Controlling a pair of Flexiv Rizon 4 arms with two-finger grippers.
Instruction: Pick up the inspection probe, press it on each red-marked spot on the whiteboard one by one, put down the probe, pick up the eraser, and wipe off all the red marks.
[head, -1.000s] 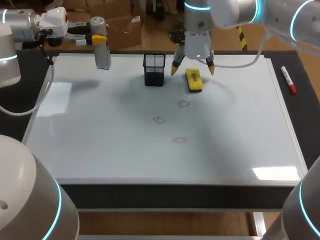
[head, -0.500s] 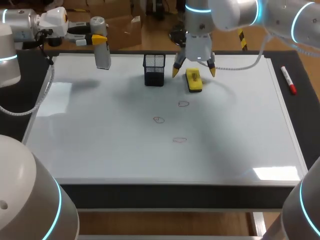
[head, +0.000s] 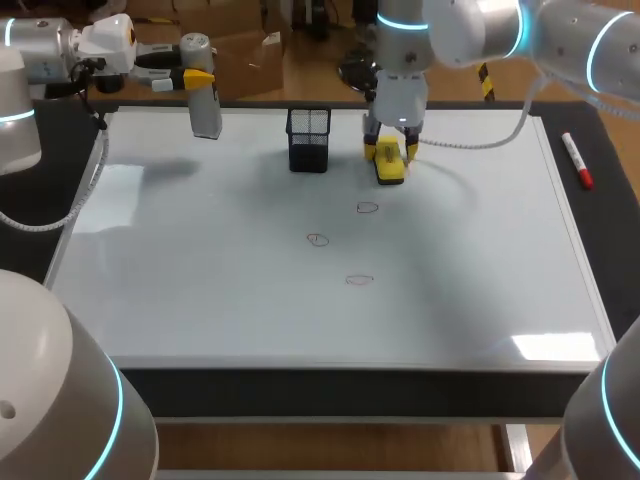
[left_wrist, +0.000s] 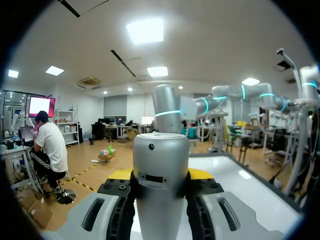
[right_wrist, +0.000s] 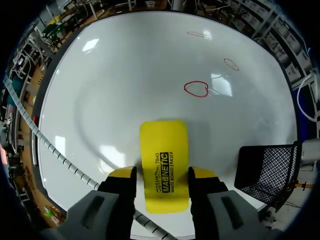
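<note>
Head view, nearest first: three red marks sit mid-whiteboard; beyond them the right gripper is closing on the yellow eraser lying beside the black mesh cup; at the far left, the left gripper clamps the upright probe above the board

furniture: table, dark top | light: bright glare patch toward its front right, seemingly a reflection
</note>
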